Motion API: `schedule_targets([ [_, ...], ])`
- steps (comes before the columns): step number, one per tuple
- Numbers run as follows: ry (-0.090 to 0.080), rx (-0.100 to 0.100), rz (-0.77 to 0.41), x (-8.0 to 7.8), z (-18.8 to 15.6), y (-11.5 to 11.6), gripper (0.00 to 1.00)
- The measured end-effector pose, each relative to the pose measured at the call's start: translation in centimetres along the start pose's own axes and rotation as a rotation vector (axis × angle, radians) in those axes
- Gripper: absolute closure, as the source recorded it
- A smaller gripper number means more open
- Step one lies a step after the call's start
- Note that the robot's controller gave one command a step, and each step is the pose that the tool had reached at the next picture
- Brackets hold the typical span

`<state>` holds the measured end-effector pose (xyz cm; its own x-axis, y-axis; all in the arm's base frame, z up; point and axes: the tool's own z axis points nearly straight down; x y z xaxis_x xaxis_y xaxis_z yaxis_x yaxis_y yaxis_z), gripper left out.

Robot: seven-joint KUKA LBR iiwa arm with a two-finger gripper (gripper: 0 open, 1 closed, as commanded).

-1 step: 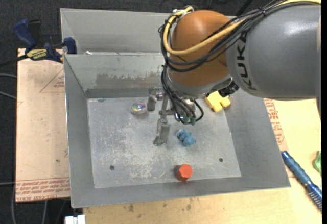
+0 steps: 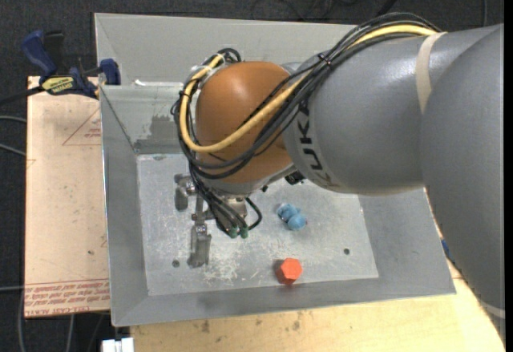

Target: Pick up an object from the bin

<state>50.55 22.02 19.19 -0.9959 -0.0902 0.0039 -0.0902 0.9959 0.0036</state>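
Camera view. Grey metal bin (image 2: 120,182) with a scuffed floor. The arm (image 2: 385,118) enters from the right; its orange wrist cover (image 2: 232,118) has yellow and black cables (image 2: 240,138) looped over it. The jaws hang below the cover, low over bare floor in the bin's left-middle. Cannot tell whether they are spread or pressed together. A blue knobbly piece (image 2: 291,217) lies near the jaws on their right, not touching. An orange-red blocky piece (image 2: 288,270) sits by the front wall, apart from the blue one.

Bright, even light falls from above, glossing my orange cover (image 2: 232,114) while my arm (image 2: 377,118) softly shades the bin (image 2: 337,254).
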Motion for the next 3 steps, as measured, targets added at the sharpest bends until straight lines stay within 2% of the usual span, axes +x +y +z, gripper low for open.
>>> schedule_targets([
  [1,0.0,0.004,-0.4,-1.4,10.2,-7.6,0.0],
  [2,-0.011,0.003,-0.202,-3.3,1.9,-9.5,0.0],
  [3,0.002,0.003,-0.047,3.5,7.4,-9.5,0.0],
])
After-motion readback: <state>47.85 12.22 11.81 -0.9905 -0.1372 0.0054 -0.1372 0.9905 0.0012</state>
